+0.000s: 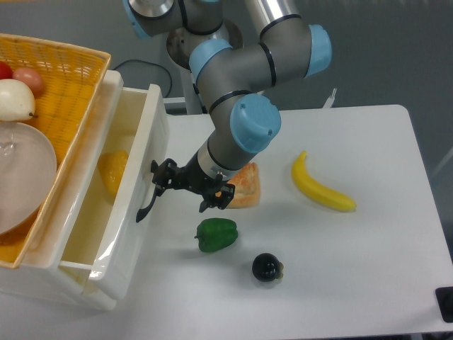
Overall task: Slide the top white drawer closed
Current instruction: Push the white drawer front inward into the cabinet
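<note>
- The top white drawer [134, 205] is seen at the left of the table [368, 248], partly pulled out from under the yellow basket [67, 78]; its cream inside is open to view, with a yellow-orange item [113, 172] lying in it.
- The drawer's flat front panel faces right, toward the arm; its black handle [147, 205] hangs off that face.
- The gripper [166, 177] is held well above the table and angled down, tip against the front panel just above the handle. This placement is judged to suit a push, not a pull.
- Finger state: the dark fingers are open at the panel, and nothing is seen held between them.
- The drawer is judged part-way closed, with travel remaining to the left.
- A green pepper [216, 234], a small dark round fruit [267, 268], an orange slab [241, 188] and a banana [322, 185] lie to the right, apart from the drawer and outside the push path.
- Risk noted: the fingers may slip off the glossy panel onto the handle.
</note>
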`<move>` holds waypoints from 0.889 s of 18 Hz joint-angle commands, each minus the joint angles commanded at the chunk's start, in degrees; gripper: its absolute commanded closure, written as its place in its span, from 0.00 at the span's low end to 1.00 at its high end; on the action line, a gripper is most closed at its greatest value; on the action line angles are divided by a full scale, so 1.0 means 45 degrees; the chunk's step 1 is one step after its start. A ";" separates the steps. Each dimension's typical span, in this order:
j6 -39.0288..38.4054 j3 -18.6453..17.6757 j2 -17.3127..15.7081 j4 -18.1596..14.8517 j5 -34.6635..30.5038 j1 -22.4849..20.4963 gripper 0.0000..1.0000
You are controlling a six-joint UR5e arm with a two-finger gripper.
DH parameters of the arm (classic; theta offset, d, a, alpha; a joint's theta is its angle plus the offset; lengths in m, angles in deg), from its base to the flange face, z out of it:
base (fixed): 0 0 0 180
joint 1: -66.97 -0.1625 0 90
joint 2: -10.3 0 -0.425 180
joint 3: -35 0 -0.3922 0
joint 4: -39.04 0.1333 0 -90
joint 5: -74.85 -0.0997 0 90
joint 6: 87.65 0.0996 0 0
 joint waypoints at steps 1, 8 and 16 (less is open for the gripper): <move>0.0000 0.0000 0.0000 0.0000 0.0000 0.0019 0.00; 0.0000 -0.0038 0.0000 0.0000 0.0156 0.0058 0.00; -0.0039 -0.0058 0.0000 0.0000 0.0371 0.0330 0.00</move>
